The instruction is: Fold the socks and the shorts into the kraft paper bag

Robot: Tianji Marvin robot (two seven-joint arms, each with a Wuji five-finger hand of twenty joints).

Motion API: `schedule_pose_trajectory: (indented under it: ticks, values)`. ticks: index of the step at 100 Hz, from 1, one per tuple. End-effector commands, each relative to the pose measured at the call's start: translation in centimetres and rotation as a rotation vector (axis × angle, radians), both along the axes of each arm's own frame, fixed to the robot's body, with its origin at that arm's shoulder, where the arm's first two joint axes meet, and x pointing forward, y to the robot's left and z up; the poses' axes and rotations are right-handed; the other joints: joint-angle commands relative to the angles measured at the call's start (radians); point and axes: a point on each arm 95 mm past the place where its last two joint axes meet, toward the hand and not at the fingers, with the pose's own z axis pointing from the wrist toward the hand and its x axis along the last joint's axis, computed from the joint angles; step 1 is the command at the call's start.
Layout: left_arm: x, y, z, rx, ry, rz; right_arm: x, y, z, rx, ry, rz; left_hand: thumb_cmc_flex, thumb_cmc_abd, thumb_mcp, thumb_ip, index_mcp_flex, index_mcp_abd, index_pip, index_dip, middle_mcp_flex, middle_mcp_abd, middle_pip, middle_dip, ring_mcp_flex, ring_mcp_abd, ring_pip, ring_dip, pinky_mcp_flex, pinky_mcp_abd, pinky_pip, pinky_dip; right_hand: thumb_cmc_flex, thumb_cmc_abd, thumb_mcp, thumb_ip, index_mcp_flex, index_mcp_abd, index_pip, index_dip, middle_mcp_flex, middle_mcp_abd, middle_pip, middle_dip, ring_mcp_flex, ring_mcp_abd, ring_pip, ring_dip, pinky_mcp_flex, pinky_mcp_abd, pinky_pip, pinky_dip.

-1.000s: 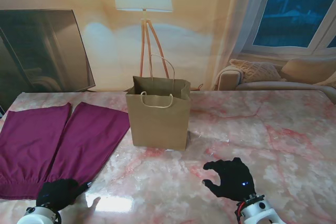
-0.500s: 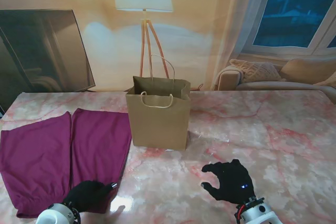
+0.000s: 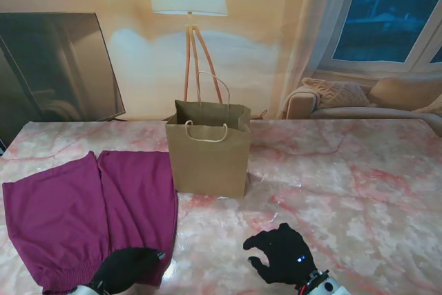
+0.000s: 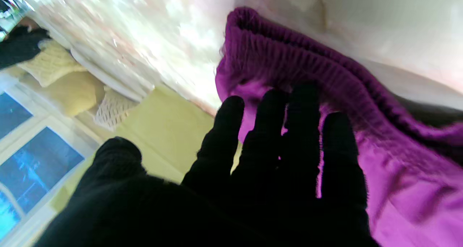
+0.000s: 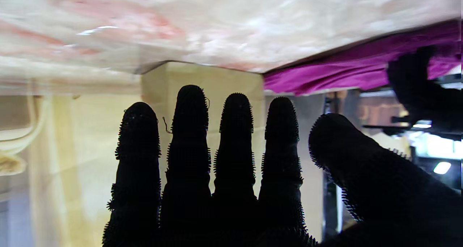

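Note:
The purple shorts (image 3: 90, 205) lie spread on the left of the marble table (image 3: 359, 170), legs pointing away from me. My left hand (image 3: 128, 269) sits on their ribbed waistband (image 4: 318, 69) at the near right corner. Its fingers (image 4: 275, 131) rest on the cloth, which bunches and lifts there, and the thumb stands apart. The kraft paper bag (image 3: 209, 157) stands upright and open-topped mid-table. My right hand (image 3: 282, 262) hovers nearer to me than the bag, open and holding nothing. In the right wrist view its fingers (image 5: 235, 149) point at the bag (image 5: 209, 77). No socks show.
A dark screen (image 3: 55, 67) leans at the table's far left, with a floor lamp (image 3: 188, 5) behind the bag. A sofa (image 3: 359, 98) and window lie beyond the table's far right. Bare marble stretches to the right of the bag.
My left hand has moved right along the near edge, and the shorts have slid and swung right with it, toward the bag. My right hand has shifted left and nearer to me.

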Motion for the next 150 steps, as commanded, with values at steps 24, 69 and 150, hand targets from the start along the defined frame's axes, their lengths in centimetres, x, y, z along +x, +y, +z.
schedule_pose_trajectory:
  ticks: [24, 69, 150]
  values:
    - [-2.0, 3.2, 1.3, 0.188, -0.218, 0.146, -0.9, 5.4, 0.7, 0.039, 0.016, 0.153, 0.028, -0.036, -0.016, 0.019, 0.079, -0.077, 0.07, 0.036, 0.042, -0.064, -0.012, 0.033, -0.038, -0.008, -0.104, -0.069, 0.004, 0.009, -0.027, -0.021, -0.003, 0.028, 0.034, 0.019, -0.038, -0.016, 0.022, -0.039, 0.001, 0.006, -0.037, -0.036, -0.012, -0.017, -0.061, -0.062, -0.021, -0.008, -0.009, -0.036]
    - [-3.7, 7.7, -0.2, 0.436, -0.018, 0.229, -1.7, 9.5, -0.9, 0.07, 0.087, 0.262, -0.06, 0.015, -0.025, 0.016, -0.006, 0.003, -0.013, 0.019, -0.125, -0.028, -0.105, -0.027, -0.168, -0.03, -0.347, -0.261, -0.141, -0.015, -0.305, -0.083, 0.004, 0.054, 0.02, 0.024, -0.053, -0.019, 0.002, -0.023, -0.033, -0.001, -0.068, -0.053, -0.063, -0.039, -0.111, -0.109, -0.045, -0.005, -0.027, -0.042]
    - [-4.9, -1.3, -1.7, -0.016, 0.189, -0.178, -2.0, 10.7, -3.3, 0.054, 0.202, 0.353, -0.054, 0.083, -0.021, 0.025, 0.181, 0.04, 0.102, 0.061, 0.113, 0.048, 0.005, 0.04, -0.005, 0.063, -0.105, -0.1, -0.069, 0.023, -0.107, 0.017, 0.032, 0.104, 0.064, 0.053, -0.077, -0.01, -0.023, -0.03, -0.068, -0.008, -0.128, -0.079, -0.124, -0.076, -0.155, -0.174, -0.064, -0.012, -0.041, -0.036]
